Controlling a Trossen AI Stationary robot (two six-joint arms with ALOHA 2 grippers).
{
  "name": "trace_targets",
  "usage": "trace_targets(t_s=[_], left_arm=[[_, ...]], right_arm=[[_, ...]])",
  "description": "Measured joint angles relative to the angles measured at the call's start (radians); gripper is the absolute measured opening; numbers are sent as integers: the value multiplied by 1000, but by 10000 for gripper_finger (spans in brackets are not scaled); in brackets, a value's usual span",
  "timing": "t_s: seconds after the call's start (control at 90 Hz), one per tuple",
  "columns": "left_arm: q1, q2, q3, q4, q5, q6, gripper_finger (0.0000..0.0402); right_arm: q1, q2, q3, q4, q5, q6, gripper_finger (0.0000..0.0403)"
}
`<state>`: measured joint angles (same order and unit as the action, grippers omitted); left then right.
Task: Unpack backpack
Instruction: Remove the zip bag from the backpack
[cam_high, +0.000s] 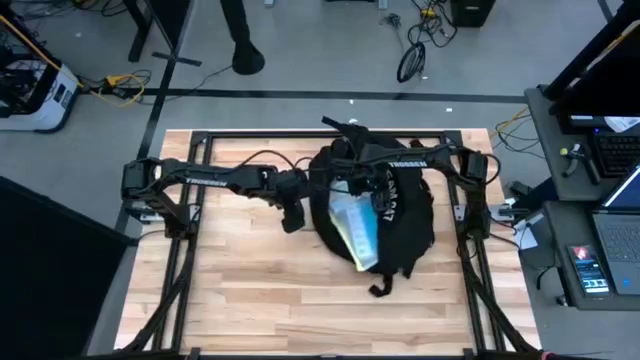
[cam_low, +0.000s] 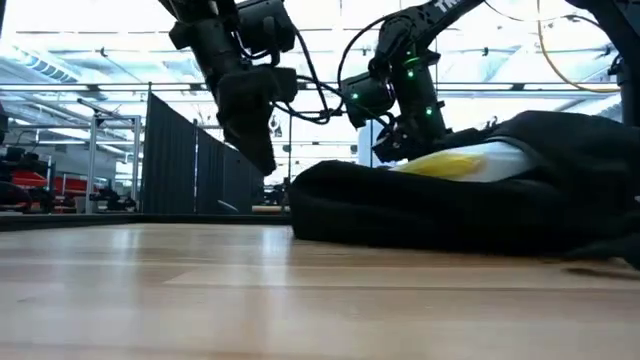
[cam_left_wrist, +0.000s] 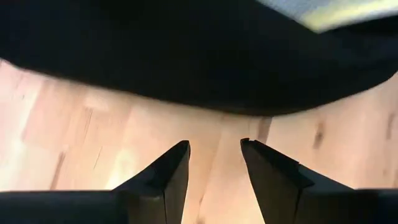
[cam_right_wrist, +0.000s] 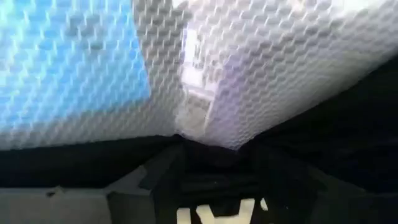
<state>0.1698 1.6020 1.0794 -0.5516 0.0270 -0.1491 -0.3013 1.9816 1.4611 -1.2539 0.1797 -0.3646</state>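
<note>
The backpack (cam_high: 385, 205) lies in the middle of the table (cam_high: 250, 290), with a pale packet (cam_high: 358, 232) still showing in its opening. The left gripper (cam_high: 292, 215), just beside it, is open and empty. The right gripper (cam_low: 398, 140) reaches into the opening; whether it grips, I cannot tell. Unpacking seems barely begun.

1. "TROSSEN" in white on the right arm (cam_high: 415, 160)'s link, legible in the high view.
2. Same white lettering on the left arm (cam_high: 205, 175), too small to read for sure.
3. White lettering on the backpack (cam_high: 390, 200), not legible.
</note>
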Motion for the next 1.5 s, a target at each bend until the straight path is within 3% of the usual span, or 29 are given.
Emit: trace_targets(t_s=[0.144,0.278,0.656,0.867,1.122,1.267,1.5], left_arm=[[-4,31,0,24,7,-4,143],[-21,47,-1,28,7,-12,143],[-28,59,10,269,-3,-54,143],[-29,36,22,238,-17,-80,143],[-36,79,28,394,10,-22,143],[-49,155,9,328,36,-23,143],[-84,116,10,-45,21,-47,143]], right_arm=[[8,37,-28,177,-156,-14,176],[32,70,-33,295,-198,-17,176],[19,59,-33,358,-220,-23,176],[8,58,-33,356,-217,-45,176],[7,59,-34,357,-212,-91,176],[5,59,-34,357,-211,-99,176],[-14,59,-31,356,-213,-93,176]])
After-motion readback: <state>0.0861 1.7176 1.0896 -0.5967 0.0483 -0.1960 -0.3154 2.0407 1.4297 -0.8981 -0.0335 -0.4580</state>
